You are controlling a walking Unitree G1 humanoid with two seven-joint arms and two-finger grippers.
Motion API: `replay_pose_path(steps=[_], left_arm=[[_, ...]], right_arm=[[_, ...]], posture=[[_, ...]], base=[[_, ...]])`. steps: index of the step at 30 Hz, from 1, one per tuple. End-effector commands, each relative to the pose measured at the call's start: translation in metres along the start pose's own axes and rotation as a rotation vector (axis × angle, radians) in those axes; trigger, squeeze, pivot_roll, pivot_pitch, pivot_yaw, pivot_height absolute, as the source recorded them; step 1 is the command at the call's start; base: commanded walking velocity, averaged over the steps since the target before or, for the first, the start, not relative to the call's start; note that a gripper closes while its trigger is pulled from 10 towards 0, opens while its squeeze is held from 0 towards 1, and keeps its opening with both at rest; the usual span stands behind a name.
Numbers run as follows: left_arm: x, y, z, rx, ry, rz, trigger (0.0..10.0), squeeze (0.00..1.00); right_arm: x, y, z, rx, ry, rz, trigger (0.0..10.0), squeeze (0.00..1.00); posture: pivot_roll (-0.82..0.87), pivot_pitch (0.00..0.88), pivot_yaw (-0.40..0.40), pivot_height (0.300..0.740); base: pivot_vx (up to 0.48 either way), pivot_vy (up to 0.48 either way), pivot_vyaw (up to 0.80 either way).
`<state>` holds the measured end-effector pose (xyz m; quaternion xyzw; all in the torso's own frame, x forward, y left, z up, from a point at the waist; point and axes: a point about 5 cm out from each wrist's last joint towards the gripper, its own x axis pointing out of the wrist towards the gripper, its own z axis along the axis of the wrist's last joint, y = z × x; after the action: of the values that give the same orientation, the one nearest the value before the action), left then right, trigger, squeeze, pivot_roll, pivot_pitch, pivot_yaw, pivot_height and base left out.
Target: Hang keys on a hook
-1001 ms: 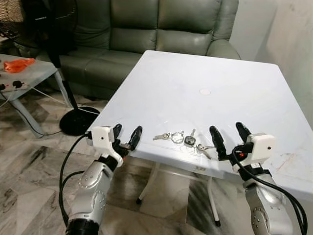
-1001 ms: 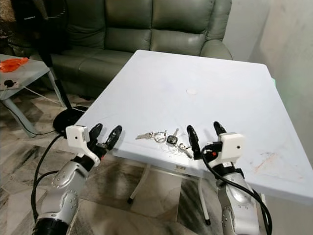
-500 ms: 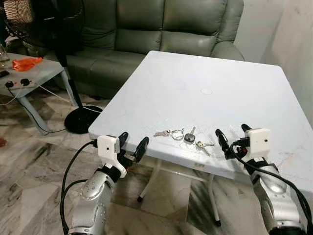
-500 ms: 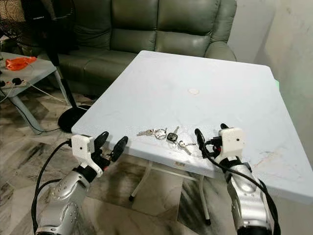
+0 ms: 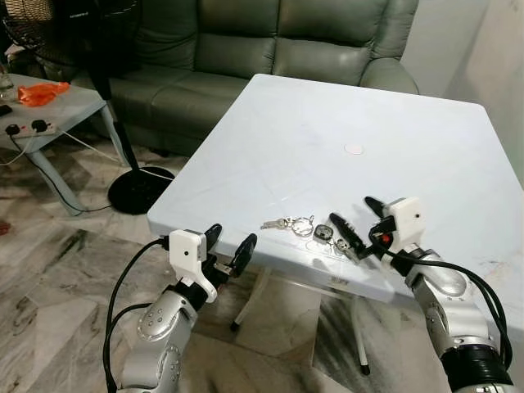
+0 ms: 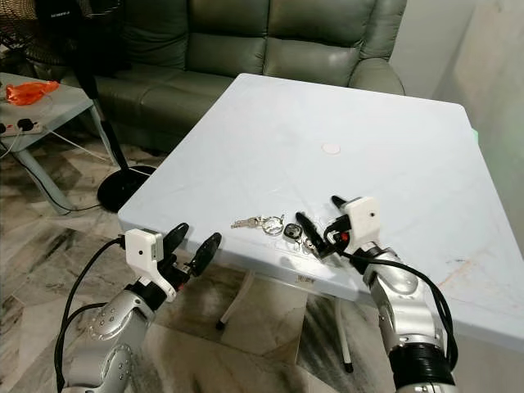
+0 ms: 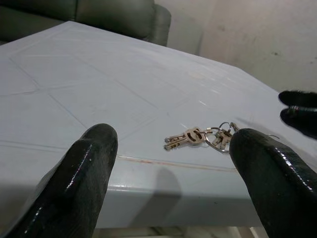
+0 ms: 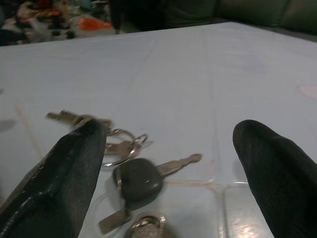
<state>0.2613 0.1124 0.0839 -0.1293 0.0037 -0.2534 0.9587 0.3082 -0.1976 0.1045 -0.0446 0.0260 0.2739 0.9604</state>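
Note:
A bunch of keys [image 5: 299, 224] with silver rings and a black-headed key [image 8: 137, 181] lies near the front edge of the white table [image 5: 327, 131]. My right gripper [image 5: 357, 219] is open low over the table at the right end of the bunch. One of its fingers [image 5: 344, 232] rests over the rightmost keys, the other [image 5: 373, 205] stands clear beyond them. My left gripper [image 5: 232, 237] is open, just above and in front of the table's front edge, left of the keys [image 7: 200, 136]. No hook can be made out.
A grey-green sofa [image 5: 270, 41] stands behind the table. To the left are a standing fan's round base [image 5: 139, 188] and a low side table [image 5: 49, 110] with an orange item and cables. The marble floor [image 5: 49, 270] lies below.
The camera has shifted. My right gripper has advanced from the front edge onto the table and left to the keys. My left gripper has drawn back a little, above the height of the edge.

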Motion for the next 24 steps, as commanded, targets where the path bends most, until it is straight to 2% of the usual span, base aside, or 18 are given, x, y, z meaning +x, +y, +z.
replay_pose_path(steps=[1, 7, 16, 17, 21, 24], left_arm=[[-0.001, -0.001, 0.002, 0.015, 0.001, -0.010, 10.0, 0.00], [-0.001, -0.002, 0.002, 0.012, 0.001, -0.005, 10.0, 0.00], [-0.001, -0.001, 0.003, 0.013, 0.001, 0.000, 10.0, 0.00], [-0.001, -0.001, 0.003, 0.014, 0.002, 0.001, 10.0, 0.00], [0.000, -0.001, 0.003, 0.013, 0.003, 0.004, 10.0, 0.00], [0.000, -0.001, 0.004, 0.013, 0.001, 0.007, 10.0, 0.00]], right_arm=[[0.002, -0.003, 0.002, -0.006, 0.011, 0.023, 10.0, 0.00], [-0.004, -0.005, -0.004, -0.044, 0.051, 0.067, 10.0, 0.00], [-0.004, -0.003, -0.010, -0.043, 0.056, 0.046, 10.0, 0.00], [-0.003, 0.000, -0.011, -0.040, 0.053, 0.047, 8.1, 0.00], [-0.002, 0.005, -0.013, -0.027, 0.048, 0.049, 8.6, 0.00], [-0.002, 0.011, -0.017, -0.014, 0.047, 0.054, 8.2, 0.00]], posture=[[-0.01, 0.040, -0.023, 0.740], [-0.01, 0.040, -0.024, 0.740], [-0.02, 0.047, -0.020, 0.740], [-0.02, 0.047, -0.020, 0.740], [-0.02, 0.047, -0.020, 0.740], [-0.02, 0.047, -0.020, 0.740]], base=[[0.000, 0.000, 0.00], [0.000, 0.000, 0.00], [0.000, 0.000, 0.00], [0.000, 0.000, 0.00], [0.000, 0.000, 0.00], [0.000, 0.000, 0.00]])
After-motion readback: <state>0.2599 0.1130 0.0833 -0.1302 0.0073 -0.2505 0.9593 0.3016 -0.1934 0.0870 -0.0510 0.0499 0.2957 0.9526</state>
